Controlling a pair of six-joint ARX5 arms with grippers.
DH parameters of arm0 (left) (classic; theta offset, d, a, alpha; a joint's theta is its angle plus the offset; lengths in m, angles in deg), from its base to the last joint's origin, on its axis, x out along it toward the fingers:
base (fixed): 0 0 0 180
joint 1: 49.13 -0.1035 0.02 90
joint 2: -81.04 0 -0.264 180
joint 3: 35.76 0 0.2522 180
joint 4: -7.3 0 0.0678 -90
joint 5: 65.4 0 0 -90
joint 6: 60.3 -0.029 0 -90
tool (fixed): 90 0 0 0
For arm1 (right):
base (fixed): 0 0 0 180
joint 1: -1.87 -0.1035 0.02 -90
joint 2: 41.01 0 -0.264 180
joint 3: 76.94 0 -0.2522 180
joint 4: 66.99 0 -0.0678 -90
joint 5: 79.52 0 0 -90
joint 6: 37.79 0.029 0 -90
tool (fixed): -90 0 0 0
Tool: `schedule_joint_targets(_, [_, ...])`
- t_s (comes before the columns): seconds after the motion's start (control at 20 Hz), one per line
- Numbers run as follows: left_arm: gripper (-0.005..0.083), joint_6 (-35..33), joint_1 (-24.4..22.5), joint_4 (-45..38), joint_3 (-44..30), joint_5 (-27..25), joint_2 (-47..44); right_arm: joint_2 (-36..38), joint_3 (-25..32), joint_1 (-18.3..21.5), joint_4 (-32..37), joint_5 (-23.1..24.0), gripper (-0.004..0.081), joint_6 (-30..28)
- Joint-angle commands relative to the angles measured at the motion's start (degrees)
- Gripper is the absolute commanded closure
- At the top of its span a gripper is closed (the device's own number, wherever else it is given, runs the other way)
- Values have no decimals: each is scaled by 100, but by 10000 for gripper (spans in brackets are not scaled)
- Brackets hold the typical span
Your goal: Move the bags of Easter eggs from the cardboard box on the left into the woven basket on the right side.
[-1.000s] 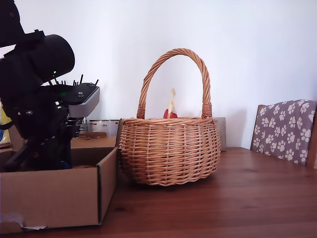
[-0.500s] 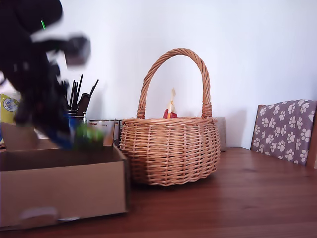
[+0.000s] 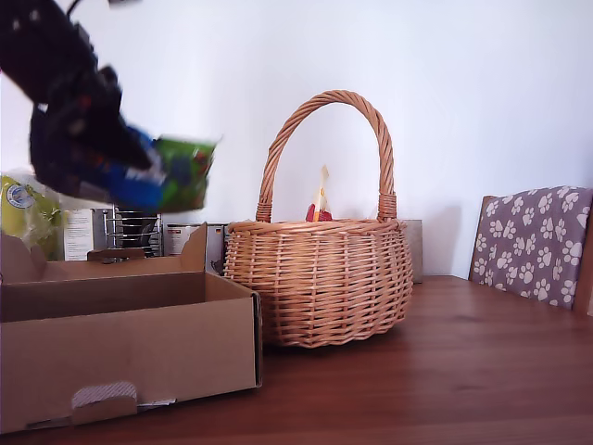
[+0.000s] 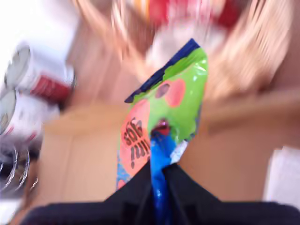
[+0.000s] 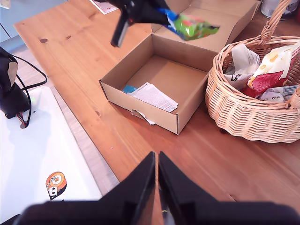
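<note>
1. Gripping the blue-green egg bag (image 4: 164, 112), my first gripper (image 4: 157, 171) hangs above the cardboard box (image 3: 130, 362), near the arched handle (image 3: 324, 95) of the woven basket (image 3: 315, 278).
2. My second gripper (image 5: 157, 173) has its jaws closed on nothing, above the table (image 5: 225, 159).
3. Papers (image 5: 152, 96) lie in the box.

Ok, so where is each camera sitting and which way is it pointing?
Exterior view: low at table height, facing the box, basket and white wall; my first gripper holds a bag at the exterior view's upper left.
First wrist view: on my first gripper, looking along its jaws at the bag, blurred basket beyond.
Second wrist view: high above the table, looking down on box and basket; my second gripper, shut and empty, shows.
Shared: all three show the bag.
</note>
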Motion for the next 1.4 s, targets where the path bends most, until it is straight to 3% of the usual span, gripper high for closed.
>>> schedule_joint_targets(0.0, [798, 509, 162, -284, -37, 380, -50, 2, 0, -15, 20, 2, 783, -11])
schedule_joint_targets(0.1, [797, 1095, 356, -675, -37, 697, -4, 2, 0, -15, 22, 2, 783, -11])
schedule_joint_targets(0.25, [798, 1672, 695, -1469, -37, 745, 214, 0, 0, -15, 26, 2, 783, -11])
schedule_joint_targets(0.55, [798, 1886, 885, -3163, -2, 590, 1237, -42, 0, -15, 35, 2, 783, -7])
schedule_joint_targets(0.8, [798, 1880, 883, -4035, 313, 293, 2122, -116, 0, -15, 52, 0, 783, -7])
schedule_joint_targets(1.1, [798, 1818, 883, -4111, 1163, 33, 3397, -221, 0, -15, 61, 0, 783, -9])
schedule_joint_targets(1.25, [798, 1805, 890, -3563, 1373, 46, 3805, -223, 0, -15, 63, 2, 783, -9])
schedule_joint_targets(1.35, [798, 1440, 964, -3005, 1373, 46, 3842, -223, 0, -15, 63, 2, 783, -9])
